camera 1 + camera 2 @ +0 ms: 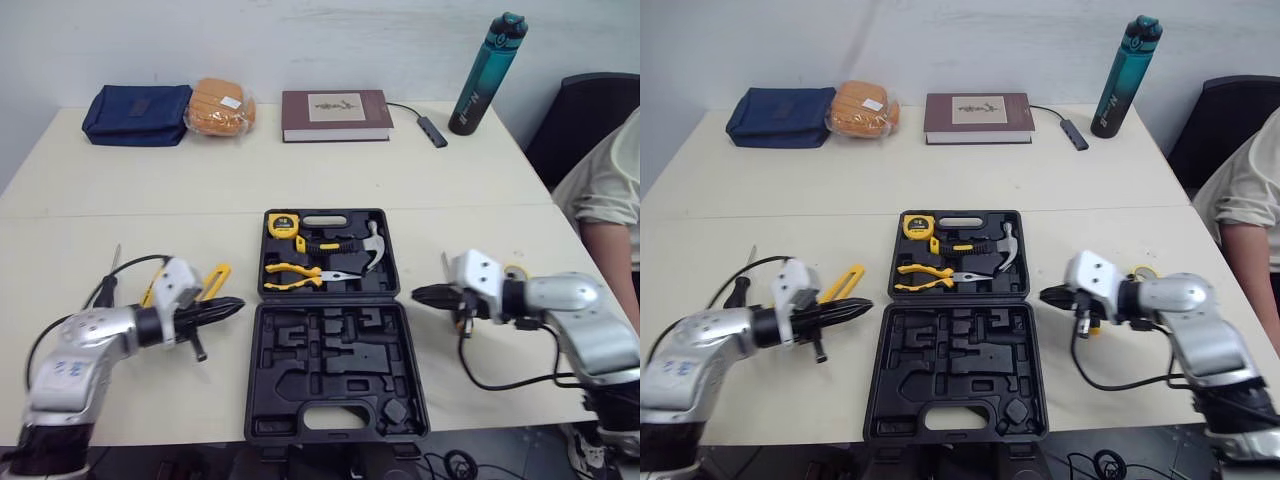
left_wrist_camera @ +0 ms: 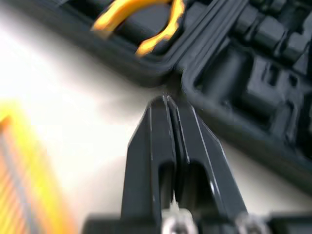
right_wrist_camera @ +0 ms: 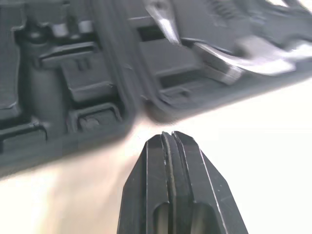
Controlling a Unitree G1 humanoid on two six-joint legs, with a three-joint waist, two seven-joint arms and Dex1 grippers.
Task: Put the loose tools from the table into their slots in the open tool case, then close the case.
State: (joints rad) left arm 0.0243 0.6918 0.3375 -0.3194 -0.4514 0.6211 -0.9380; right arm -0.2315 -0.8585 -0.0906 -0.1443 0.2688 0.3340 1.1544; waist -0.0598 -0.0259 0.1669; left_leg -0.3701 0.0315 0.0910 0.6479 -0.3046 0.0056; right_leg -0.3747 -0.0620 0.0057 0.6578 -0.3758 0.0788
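Observation:
The black tool case [image 1: 330, 400] lies open in the middle of the table. Its far half holds a yellow tape measure [image 1: 283, 224], yellow-handled pliers [image 1: 300, 274] and a hammer [image 1: 368, 250]. The near half shows empty moulded slots. My left gripper [image 1: 238, 303] is shut on nothing and points at the case's left edge, just short of it. Behind it lie a flat yellow tool [image 1: 214, 279] and a black-handled screwdriver [image 1: 110, 282]. My right gripper [image 1: 417, 294] is shut and empty, tips close to the case's right edge. A small yellow item [image 1: 516, 270] lies partly hidden behind that wrist.
Along the far edge are a blue pouch [image 1: 137, 114], an orange wrapped pack [image 1: 221, 106], a brown book [image 1: 335, 114], a small cabled hub [image 1: 432, 131] and a teal bottle [image 1: 487, 74]. A seated person's arm [image 1: 607, 215] is at the right edge, beside a dark chair [image 1: 585, 115].

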